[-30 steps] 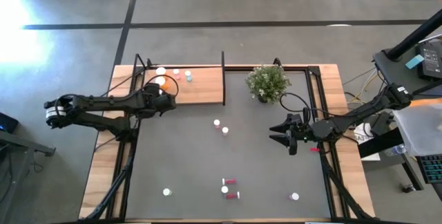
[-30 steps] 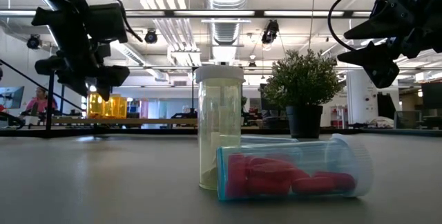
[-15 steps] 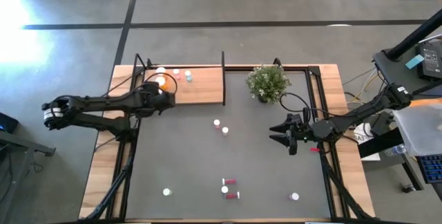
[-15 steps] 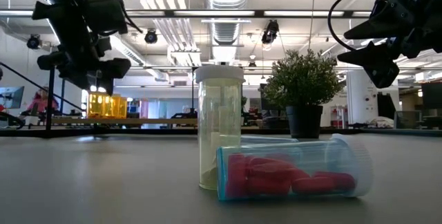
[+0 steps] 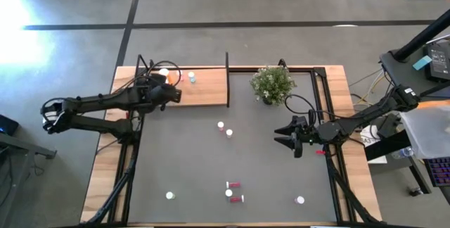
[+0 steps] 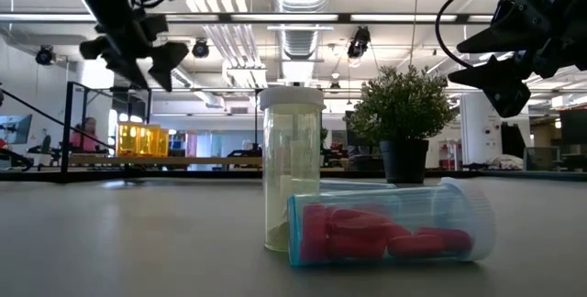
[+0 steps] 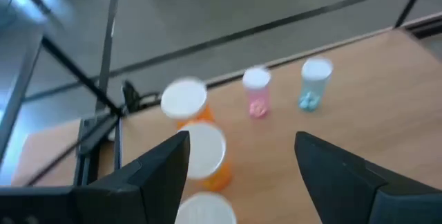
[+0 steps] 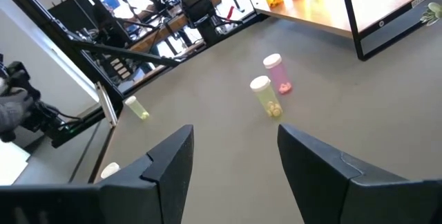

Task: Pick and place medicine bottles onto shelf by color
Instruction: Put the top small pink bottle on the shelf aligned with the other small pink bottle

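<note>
My left gripper point(image 7: 238, 165) gapes empty above the shelf point(image 5: 207, 87); right gripper point(image 5: 287, 135) spread, waiting mid-mat. Medicine bottles point(image 5: 225, 129) scattered on mat: light, rigid, slick plastic; I'd pinch mid-body under cap.

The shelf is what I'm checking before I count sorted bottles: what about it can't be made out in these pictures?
- High view: the left gripper covers part of the orange bottles on the shelf, so their count is unclear.
- Left wrist view: motion blur; the nearest white cap is cut by the edge.
- Low view: the orange bottles overlap far off, and the pink bottle and blue bottle don't show.
</note>
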